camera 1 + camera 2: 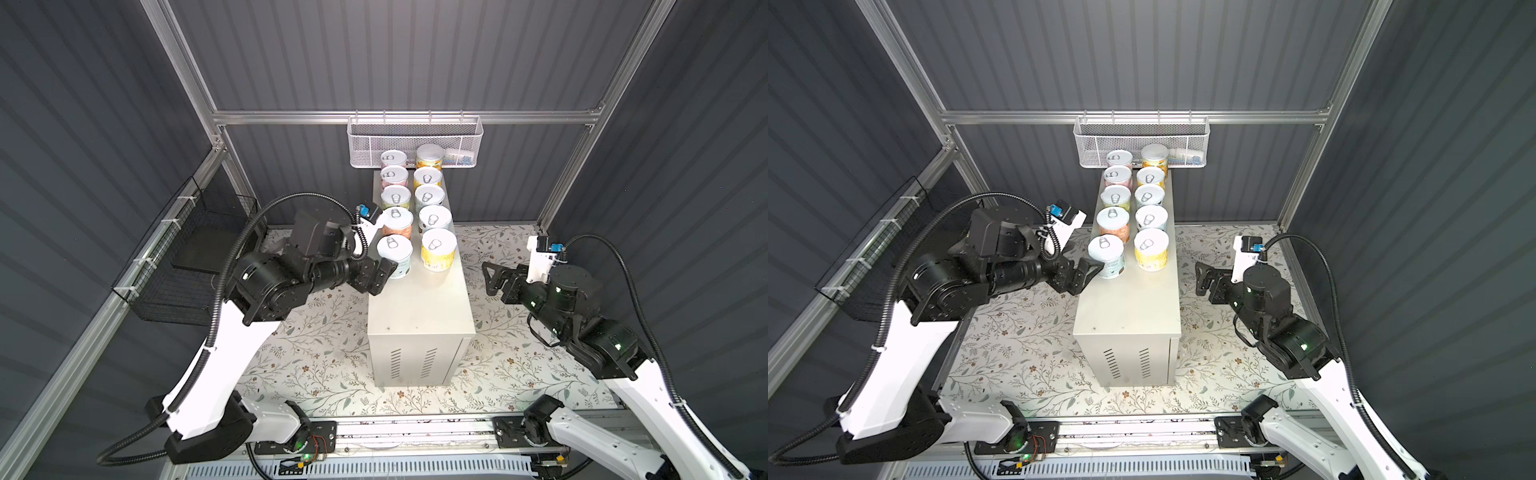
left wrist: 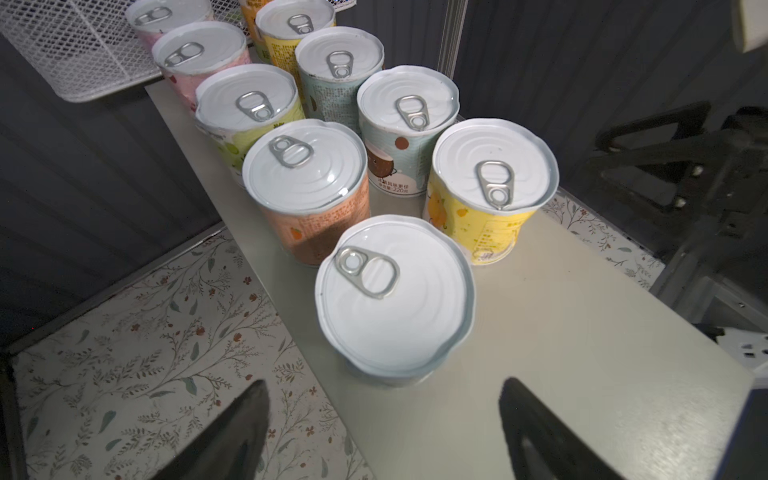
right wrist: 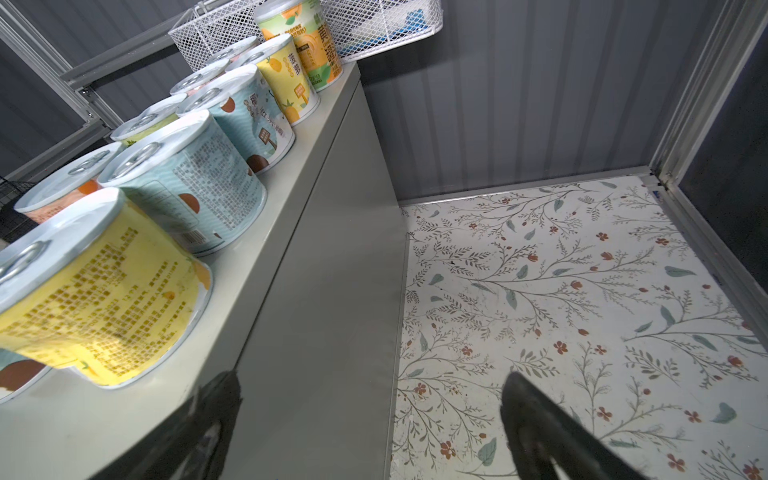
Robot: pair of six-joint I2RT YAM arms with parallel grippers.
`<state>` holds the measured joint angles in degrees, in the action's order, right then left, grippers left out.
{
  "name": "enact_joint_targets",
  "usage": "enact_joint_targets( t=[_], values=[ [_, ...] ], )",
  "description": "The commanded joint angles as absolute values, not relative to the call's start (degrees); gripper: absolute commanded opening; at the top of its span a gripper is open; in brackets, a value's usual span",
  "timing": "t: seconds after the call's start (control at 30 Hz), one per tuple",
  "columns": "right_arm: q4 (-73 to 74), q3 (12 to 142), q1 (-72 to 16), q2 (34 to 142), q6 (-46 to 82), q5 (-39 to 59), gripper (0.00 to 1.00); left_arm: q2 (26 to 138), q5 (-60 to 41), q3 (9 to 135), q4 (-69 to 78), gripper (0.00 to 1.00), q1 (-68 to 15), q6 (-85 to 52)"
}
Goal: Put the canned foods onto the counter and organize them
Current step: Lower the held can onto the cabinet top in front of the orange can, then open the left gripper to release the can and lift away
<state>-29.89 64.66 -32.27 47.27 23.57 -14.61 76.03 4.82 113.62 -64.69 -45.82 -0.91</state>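
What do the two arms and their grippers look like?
Both arms match: the left arm and right arm have white shell links joined by black cylindrical joints, some with small green lights. A black corrugated cable conduit loops along each. The left gripper and right gripper are black with triangular open-frame fingers; each wrist carries a white camera mount with a blue plug.

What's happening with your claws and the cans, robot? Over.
Left claw open, empty, by front pale-blue can. Right claw open, empty. Ten short pastel pull-tab cans upright, two rows, on cream-white metal box counter. Nothing blocking.
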Motion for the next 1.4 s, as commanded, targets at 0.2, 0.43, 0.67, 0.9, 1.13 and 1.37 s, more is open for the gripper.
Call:
enact_joint_targets(
  t=[0.2,0.43,0.67,0.9,1.13,1.37],
  values=[
    [-27.29,68.79,-32.05,49.31,22.73,-10.13,0.97,73.1,3.87,103.6,-60.96,0.64,-46.26,-2.54],
    [-26.23,70.25,-32.04,51.65,22.59,-7.35,0.97,73.53,2.25,100.04,-56.4,0.66,-46.25,-2.48],
    [-25.58,71.55,-32.02,53.82,22.59,-4.77,0.97,74.66,0.89,99.58,-54.76,0.64,-46.26,-2.02],
    [-24.97,72.23,-32.06,55.18,22.31,-3.1,0.97,75.97,0.43,99.37,-53.63,0.62,-46.27,-1.51],
    [-24.96,73.14,-32.01,56.99,21.8,-0.19,0.96,78.0,1.47,100.6,-54.14,0.61,-46.2,-1.14],
    [-24.79,73.21,-32.09,57.94,21.71,0.75,0.95,78.57,3.86,100.97,-54.27,0.6,-46.18,-1.23]
  ],
)
